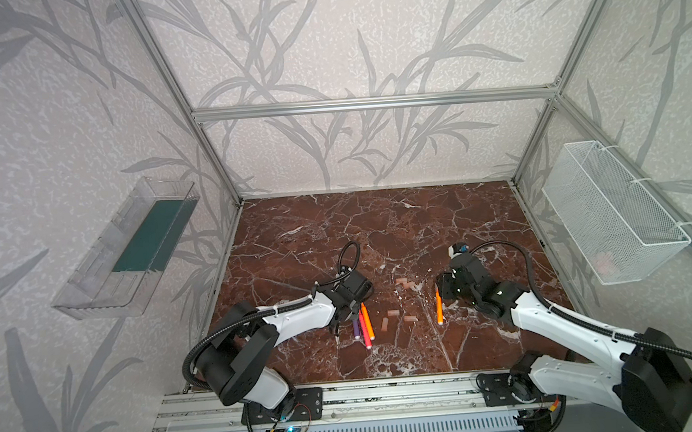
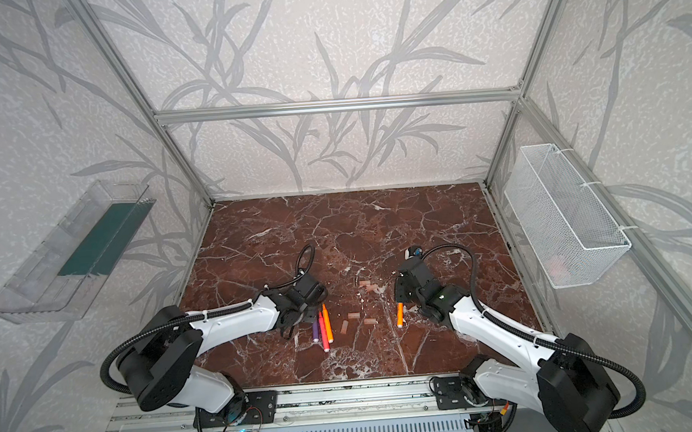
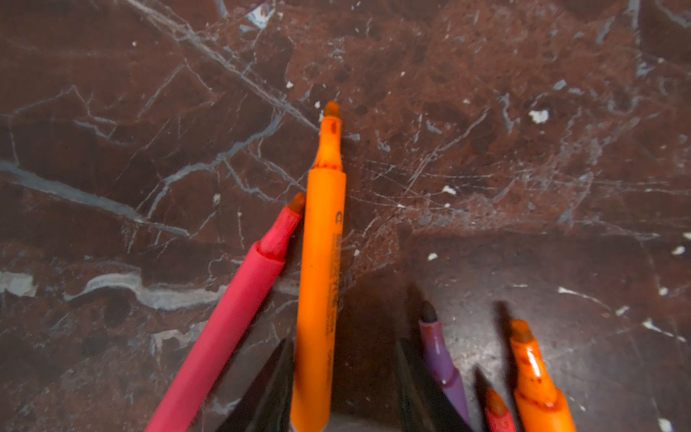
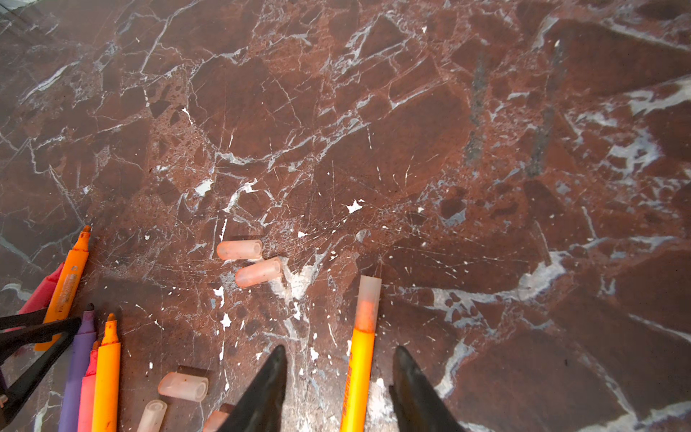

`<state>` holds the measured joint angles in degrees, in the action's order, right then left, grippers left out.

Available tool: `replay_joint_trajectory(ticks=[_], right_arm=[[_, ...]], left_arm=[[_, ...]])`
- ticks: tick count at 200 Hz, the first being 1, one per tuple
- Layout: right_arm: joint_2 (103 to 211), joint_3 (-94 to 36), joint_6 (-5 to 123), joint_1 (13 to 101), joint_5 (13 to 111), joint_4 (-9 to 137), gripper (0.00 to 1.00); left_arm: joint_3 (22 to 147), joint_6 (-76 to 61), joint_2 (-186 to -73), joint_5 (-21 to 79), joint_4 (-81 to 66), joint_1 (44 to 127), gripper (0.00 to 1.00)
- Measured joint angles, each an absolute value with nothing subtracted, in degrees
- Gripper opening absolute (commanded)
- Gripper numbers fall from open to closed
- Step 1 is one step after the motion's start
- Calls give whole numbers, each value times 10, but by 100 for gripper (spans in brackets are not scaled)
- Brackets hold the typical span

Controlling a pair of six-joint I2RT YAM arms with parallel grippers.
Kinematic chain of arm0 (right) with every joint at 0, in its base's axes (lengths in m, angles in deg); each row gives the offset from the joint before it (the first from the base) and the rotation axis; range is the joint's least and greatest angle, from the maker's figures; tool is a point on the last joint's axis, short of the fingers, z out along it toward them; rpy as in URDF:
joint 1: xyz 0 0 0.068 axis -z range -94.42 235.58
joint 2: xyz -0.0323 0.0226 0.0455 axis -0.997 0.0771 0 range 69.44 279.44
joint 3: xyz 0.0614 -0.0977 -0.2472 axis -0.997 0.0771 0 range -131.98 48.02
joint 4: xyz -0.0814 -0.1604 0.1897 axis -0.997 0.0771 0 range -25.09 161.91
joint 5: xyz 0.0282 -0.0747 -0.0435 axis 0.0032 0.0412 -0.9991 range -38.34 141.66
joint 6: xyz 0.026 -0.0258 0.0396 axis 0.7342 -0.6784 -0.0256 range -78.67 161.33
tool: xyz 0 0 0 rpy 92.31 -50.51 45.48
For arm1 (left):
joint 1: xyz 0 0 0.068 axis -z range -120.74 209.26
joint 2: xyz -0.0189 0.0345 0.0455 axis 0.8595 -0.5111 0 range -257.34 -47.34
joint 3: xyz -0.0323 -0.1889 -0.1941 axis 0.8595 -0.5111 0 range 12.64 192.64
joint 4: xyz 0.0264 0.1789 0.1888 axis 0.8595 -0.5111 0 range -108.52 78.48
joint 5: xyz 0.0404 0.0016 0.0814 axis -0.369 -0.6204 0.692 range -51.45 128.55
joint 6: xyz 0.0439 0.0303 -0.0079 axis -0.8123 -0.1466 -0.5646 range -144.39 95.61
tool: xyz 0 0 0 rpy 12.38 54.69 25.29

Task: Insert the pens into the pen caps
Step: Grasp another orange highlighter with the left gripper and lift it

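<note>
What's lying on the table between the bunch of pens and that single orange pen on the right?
Five loose pen caps lie between the pen bunch and the orange pen; both top views show them.

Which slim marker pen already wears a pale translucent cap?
The orange marker pen alone between the right gripper's jaws; the other pens beside the left gripper show bare tips.

I see the red-brown marble tabletop [image 1: 378,231] bearing a bunch of uncapped pens [image 1: 364,328] side by side at its front left, pale pen caps [image 1: 385,324] lying loose across the middle, two of them close together, and one capped orange pen [image 1: 439,310] lying to their right.
</note>
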<state>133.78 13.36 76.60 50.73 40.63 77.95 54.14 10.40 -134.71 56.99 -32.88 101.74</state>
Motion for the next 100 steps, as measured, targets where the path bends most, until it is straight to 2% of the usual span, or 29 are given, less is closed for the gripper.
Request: replay_joint_trajectory(ticks=[100], right_arm=[[1331,134,766,507,407,779,46]], left_arm=[[555,102,-1368,551,-320,1017,22]])
